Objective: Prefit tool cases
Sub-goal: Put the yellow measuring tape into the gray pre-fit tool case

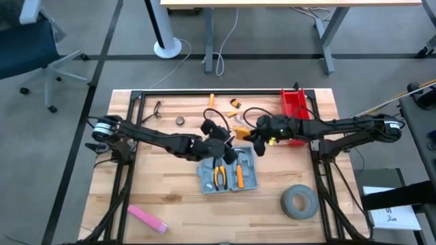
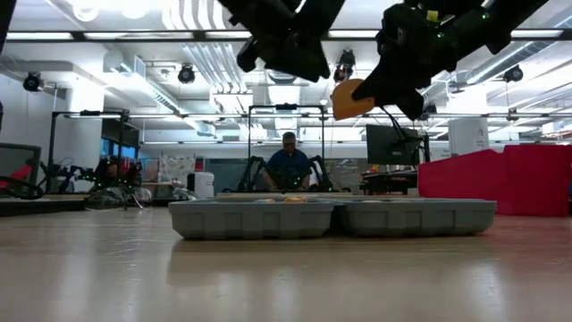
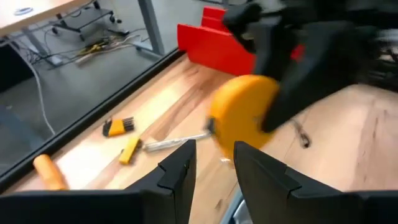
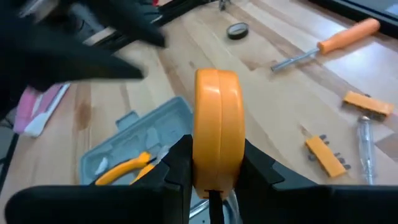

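The blue-grey tool case (image 1: 228, 173) lies open on the table's middle, both halves flat (image 2: 331, 216), with orange-handled pliers in its recesses (image 4: 124, 169). My right gripper (image 4: 216, 158) hangs above the case's far right corner (image 1: 262, 138), shut on an orange round tape-measure-like disc (image 4: 216, 112). My left gripper (image 3: 214, 152) stands open just left of it (image 1: 223, 144), above the case's far edge, with nothing between its fingers. The disc (image 3: 242, 118) is a little beyond the left fingertips. My right gripper pinches the orange disc by its two flat faces, near its right rim, between the two fingers. The fingers come from the table's right, slanting down. The disc stands on edge, juts out past the fingertips and hangs clear above the case (image 2: 350, 98).
A red bin (image 1: 294, 109) stands at the far right. A grey tape roll (image 1: 298, 202) lies near the front right, a pink block (image 1: 146, 218) at the front left. An orange-handled screwdriver (image 4: 348, 34), yellow bit holders (image 4: 326, 155) and a small black roll (image 1: 180, 120) lie beyond the case.
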Available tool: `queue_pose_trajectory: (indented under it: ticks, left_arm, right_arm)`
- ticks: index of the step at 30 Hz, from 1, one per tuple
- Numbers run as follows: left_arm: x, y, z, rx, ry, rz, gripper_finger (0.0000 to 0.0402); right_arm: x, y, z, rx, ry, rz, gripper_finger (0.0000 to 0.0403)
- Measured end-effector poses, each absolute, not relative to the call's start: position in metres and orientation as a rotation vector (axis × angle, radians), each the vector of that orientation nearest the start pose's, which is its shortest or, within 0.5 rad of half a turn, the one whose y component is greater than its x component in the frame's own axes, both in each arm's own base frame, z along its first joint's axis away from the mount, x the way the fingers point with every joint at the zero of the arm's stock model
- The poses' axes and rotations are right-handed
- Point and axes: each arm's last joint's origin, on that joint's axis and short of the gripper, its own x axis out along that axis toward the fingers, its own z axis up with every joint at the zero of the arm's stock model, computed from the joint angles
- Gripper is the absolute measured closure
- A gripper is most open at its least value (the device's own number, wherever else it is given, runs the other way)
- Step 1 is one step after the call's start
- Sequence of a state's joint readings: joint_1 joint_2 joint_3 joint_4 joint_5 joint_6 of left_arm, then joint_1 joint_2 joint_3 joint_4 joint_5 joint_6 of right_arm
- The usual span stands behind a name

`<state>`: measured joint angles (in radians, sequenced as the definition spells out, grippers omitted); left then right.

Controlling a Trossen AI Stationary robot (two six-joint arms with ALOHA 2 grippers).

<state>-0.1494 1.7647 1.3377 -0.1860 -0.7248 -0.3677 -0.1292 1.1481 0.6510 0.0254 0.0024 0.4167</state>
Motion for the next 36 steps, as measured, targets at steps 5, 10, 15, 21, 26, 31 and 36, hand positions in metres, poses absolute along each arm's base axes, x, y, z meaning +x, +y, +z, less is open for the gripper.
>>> queue_pose_trajectory:
  ticks: [5,10,15,21,26,31,36]
  left_arm:
    - [0.403,-0.045,0.255,-0.006,0.524,0.633,0.0287]
    - [0.407,-0.053,0.243,0.139,0.664,0.611,0.0287]
    - [0.406,-0.062,0.240,0.293,0.732,0.659,0.0287]
    - [0.401,-0.075,0.247,0.532,0.723,0.772,0.0287]
    - [0.396,-0.089,0.261,0.805,0.728,0.886,0.0287]
    - [0.392,-0.097,0.265,0.931,0.733,0.975,0.0287]
    - [0.390,-0.104,0.266,0.954,0.733,0.954,0.0287]
  right_arm:
    - [0.240,-0.031,0.236,0.507,0.434,-0.225,0.0337]
    - [0.242,-0.030,0.242,0.559,0.421,-0.181,0.0337]
    - [0.244,-0.031,0.247,0.560,0.384,-0.171,0.0337]
    - [0.245,-0.042,0.256,0.635,0.282,-0.171,0.0337]
    - [0.247,-0.048,0.269,0.743,0.180,-0.036,0.0337]
    - [0.247,-0.048,0.276,0.794,0.136,0.049,0.0337]
    - [0.248,-0.047,0.289,0.815,0.036,0.139,0.0337]
